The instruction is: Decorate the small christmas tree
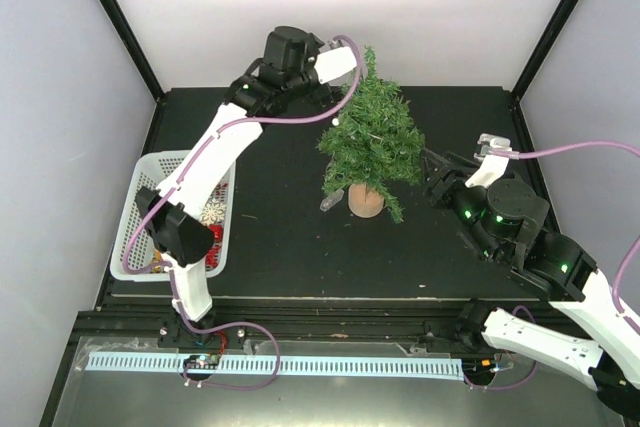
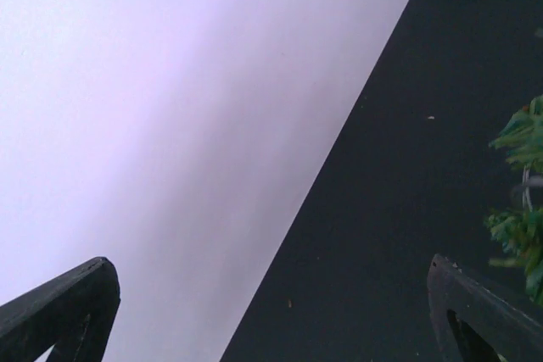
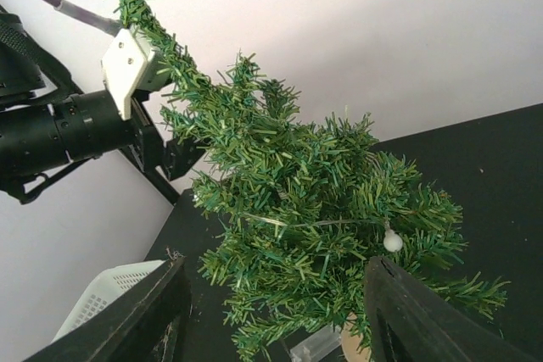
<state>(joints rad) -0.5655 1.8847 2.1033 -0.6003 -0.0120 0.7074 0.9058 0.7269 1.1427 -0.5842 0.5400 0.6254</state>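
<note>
The small christmas tree (image 1: 372, 142) stands mid-table on its tan stump (image 1: 366, 200). A thin wire with a white bulb (image 3: 392, 241) runs across its branches, and a clear plastic piece (image 1: 331, 203) lies by the stump. My left gripper (image 1: 333, 99) hovers at the tree's upper left, by the tip. Its fingers (image 2: 59, 311) stand wide open with nothing between them, and green branches (image 2: 517, 209) show at the right edge. My right gripper (image 1: 437, 169) is at the tree's right side, open. The tree's (image 3: 305, 209) lower foliage lies just ahead between the fingers (image 3: 424, 311).
A white basket (image 1: 140, 207) with a red ornament (image 1: 213, 242) and other decorations sits at the table's left edge, under the left arm. White walls close the back and sides. Black frame posts stand at the rear corners.
</note>
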